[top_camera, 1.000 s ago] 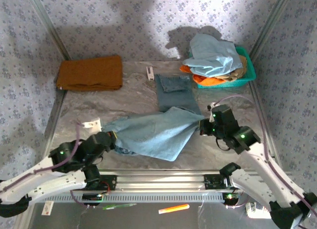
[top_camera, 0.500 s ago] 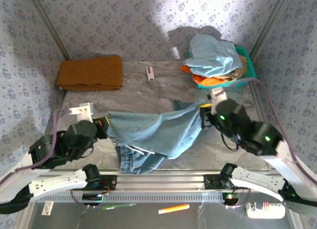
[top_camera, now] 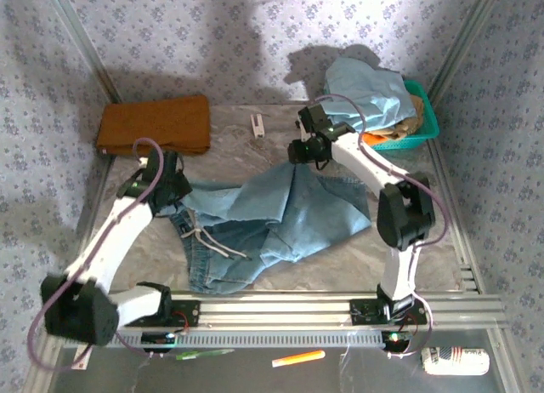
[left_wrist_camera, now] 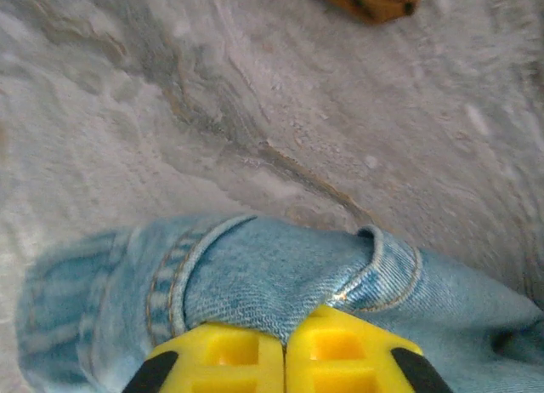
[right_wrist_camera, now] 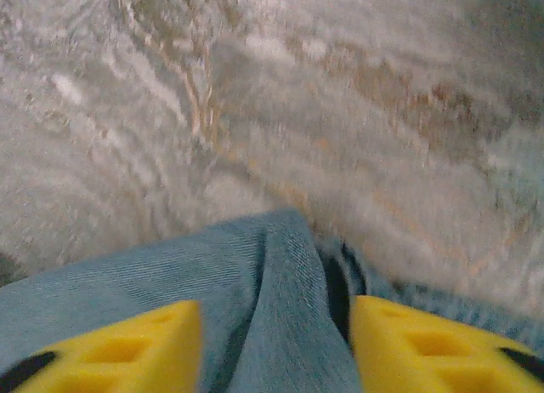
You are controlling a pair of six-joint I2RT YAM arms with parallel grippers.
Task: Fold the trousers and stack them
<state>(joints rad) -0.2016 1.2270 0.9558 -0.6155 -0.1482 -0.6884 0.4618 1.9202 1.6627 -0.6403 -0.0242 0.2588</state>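
Left pincer [left_wrist_camera: 285, 329] pinching trousers [left_wrist_camera: 280, 274] near the waistband at its tips, fingers pressed together; right pincer [right_wrist_camera: 274, 316] standing parted, denim fold lying between its fingers.

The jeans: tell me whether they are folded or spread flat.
Neither neatly: the jeans lie rumpled and loosely doubled over on the table, waistband with white drawstring exposed at the near left, layers overlapping unevenly.

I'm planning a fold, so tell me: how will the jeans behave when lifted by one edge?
Probably floppy: the trousers lie rumpled in overlapping folds on the table. Likely heavy for cloth, given the thick stitched waistband. The loose drawstring may dangle.
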